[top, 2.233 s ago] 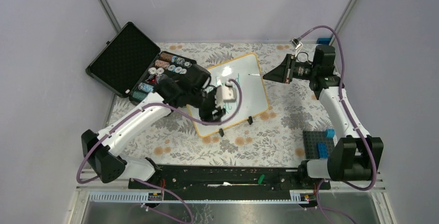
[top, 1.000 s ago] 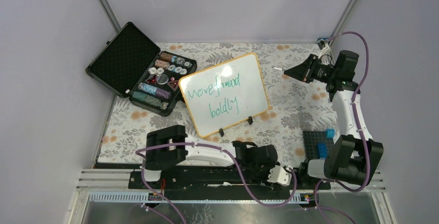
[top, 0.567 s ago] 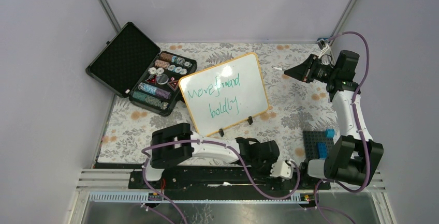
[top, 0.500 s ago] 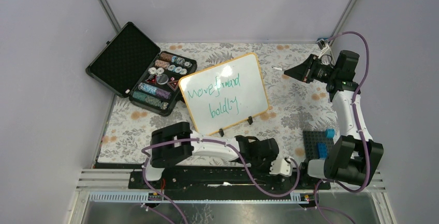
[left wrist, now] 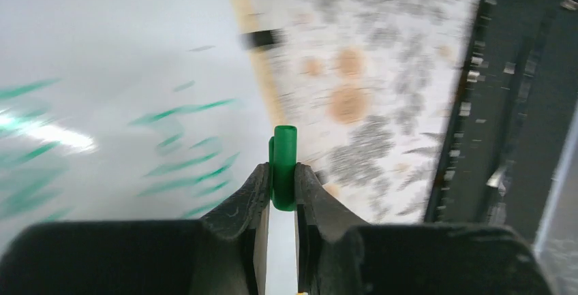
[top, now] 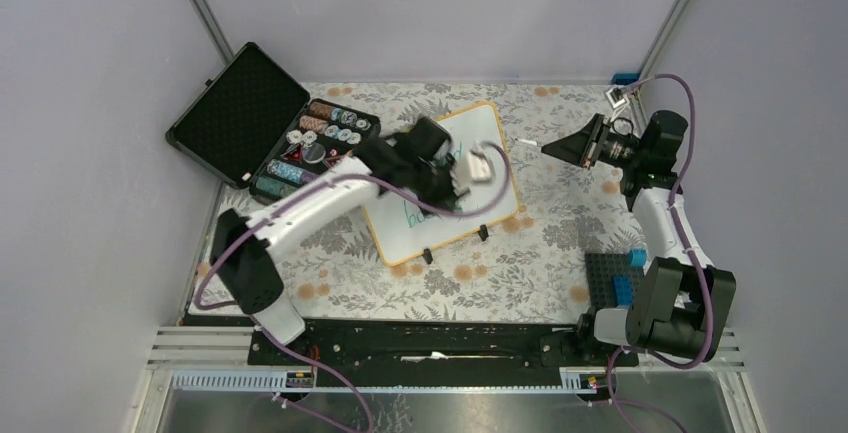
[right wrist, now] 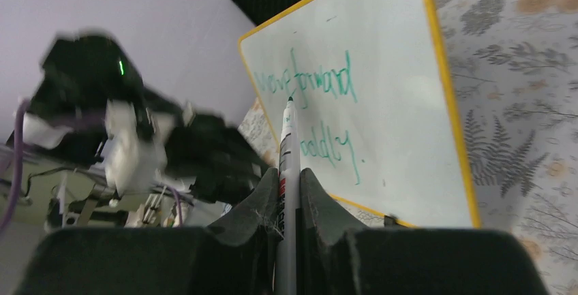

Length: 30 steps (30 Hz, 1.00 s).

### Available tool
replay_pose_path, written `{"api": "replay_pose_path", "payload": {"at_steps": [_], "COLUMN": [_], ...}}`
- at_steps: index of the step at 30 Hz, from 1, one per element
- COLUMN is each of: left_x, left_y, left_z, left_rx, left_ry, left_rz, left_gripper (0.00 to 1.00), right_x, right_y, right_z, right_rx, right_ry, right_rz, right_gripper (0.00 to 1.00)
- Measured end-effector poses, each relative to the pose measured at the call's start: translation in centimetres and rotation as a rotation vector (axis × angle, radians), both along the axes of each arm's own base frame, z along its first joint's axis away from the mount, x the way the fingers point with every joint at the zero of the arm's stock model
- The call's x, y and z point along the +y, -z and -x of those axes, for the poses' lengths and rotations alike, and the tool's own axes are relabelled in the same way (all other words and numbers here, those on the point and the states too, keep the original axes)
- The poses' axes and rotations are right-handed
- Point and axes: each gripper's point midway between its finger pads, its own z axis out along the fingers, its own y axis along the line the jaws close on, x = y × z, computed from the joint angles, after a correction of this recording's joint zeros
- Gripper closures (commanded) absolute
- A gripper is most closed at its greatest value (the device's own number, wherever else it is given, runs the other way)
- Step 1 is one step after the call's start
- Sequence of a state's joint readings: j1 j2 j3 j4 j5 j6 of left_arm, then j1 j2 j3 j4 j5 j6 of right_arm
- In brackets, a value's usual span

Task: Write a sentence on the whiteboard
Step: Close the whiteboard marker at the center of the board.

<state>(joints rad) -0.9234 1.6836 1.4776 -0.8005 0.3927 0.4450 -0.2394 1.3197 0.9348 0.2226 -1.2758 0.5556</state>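
A: Far left, the open black case [top: 235,105] sits at the back-left corner. Its lid reaches out past the cloth's left edge, and its tray of small round pieces lies just beside the whiteboard's left corner.
B: Tight there. The whiteboard [top: 402,238] lies tilted mid-table on the flowered cloth [top: 540,268], with two black clip feet [top: 427,255] on its near edge.
A: The left arm [top: 300,208] stretches right across it, hiding much of the writing from above.
B: Wrist view now: the left gripper [left wrist: 282,176] has its fingers pinched on a green cap [left wrist: 285,148], over the board and close to the orange rim [left wrist: 253,70]. The picture is smeared, so I can't tell whether the cap touches the surface.
A: Beyond that rim there's open cloth, then the black rail [left wrist: 518,104].
B: The sentence [right wrist: 320,80] reads clean from the other wrist: green, two lines, "move forward" over "boldly."
A: The right gripper [right wrist: 287,179] has its fingers clamped on a marker [right wrist: 289,131], bare tip pointing toward the board.
B: From above, that tip sits just off the board's right rim, over cloth, with a strip of free room between.
A: In the near-right corner, blue blocks [top: 637,256] stand on a dark plate [top: 600,271]. Wide bare cloth separates them from the board's near edge.
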Motion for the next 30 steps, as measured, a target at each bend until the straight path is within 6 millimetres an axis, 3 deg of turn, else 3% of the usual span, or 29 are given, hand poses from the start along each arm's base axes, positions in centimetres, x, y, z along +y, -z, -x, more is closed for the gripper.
{"api": "replay_pose_path", "payload": {"at_steps": [1, 3, 6, 11, 16, 30], "left_x": [1.7, 4.3, 7.1, 8.4, 8.4, 6.3], "left_y": [-2.3, -5.1, -7.7, -9.0, -9.2, -12.1], "left_z": [-2.6, -5.6, -7.4, -6.8, -5.8, -2.7], "left_rx": [-0.042, -0.106, -0.188, -0.258, -0.252, -0.172], "left_ry": [-0.055, -0.123, -0.147, -0.078, -0.021, 0.1], "left_rz": [0.031, 0.064, 0.081, 0.074, 0.089, 0.251], "left_gripper": [1.0, 1.0, 1.0, 1.0, 1.0, 1.0], "right_x": [0.4, 1.5, 4.1, 7.8, 9.8, 12.0], "right_y": [0.0, -0.1, -0.6, -0.8, -0.5, 0.9], "right_z": [0.4, 1.4, 3.2, 6.2, 8.1, 10.1], "right_rx": [0.005, 0.013, 0.014, 0.011, 0.016, 0.051], "right_ry": [-0.022, -0.084, -0.209, -0.397, -0.493, -0.583], "right_rz": [-0.024, -0.062, -0.09, -0.098, -0.098, -0.088], "right_gripper": [1.0, 1.0, 1.0, 1.0, 1.0, 1.0]}}
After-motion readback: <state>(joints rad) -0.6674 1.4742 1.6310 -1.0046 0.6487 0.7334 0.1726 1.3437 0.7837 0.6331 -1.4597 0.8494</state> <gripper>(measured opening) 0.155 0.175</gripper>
